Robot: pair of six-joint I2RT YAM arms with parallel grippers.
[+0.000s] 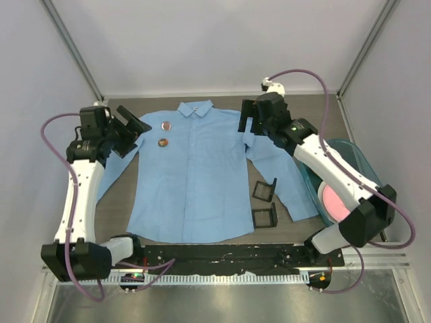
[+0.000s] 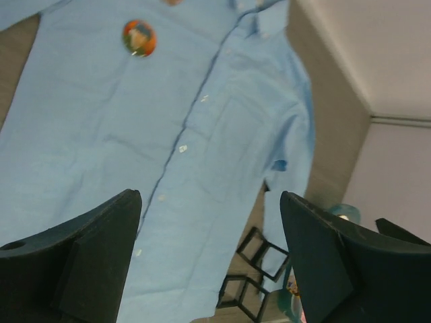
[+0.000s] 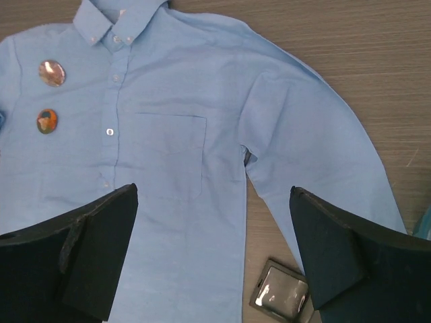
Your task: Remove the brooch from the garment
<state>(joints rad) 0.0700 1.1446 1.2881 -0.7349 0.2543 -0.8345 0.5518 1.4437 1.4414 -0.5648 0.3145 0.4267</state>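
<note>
left pincer (image 2: 210,202) and right pincer (image 3: 214,192) both gaping, empty. I'd hold the shirt (image 3: 168,155) flat beside the orange brooch (image 3: 47,120), then pluck.

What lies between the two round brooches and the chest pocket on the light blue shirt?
Only the shirt's buttoned front placket, clearest in the right wrist view.

I work over a dark brown, wood-grained surface (image 1: 227,106). Beyond its far edge rises a plain, pale back wall (image 1: 215,47). A left wall (image 1: 27,81) and a right wall (image 1: 404,67) of the same pale grey close in the surface's sides. From each far corner of the surface a slanted metal strut (image 1: 73,50) climbs upward. Below its near edge lies a brushed metal sheet (image 1: 222,303). The light is soft and even.
</note>
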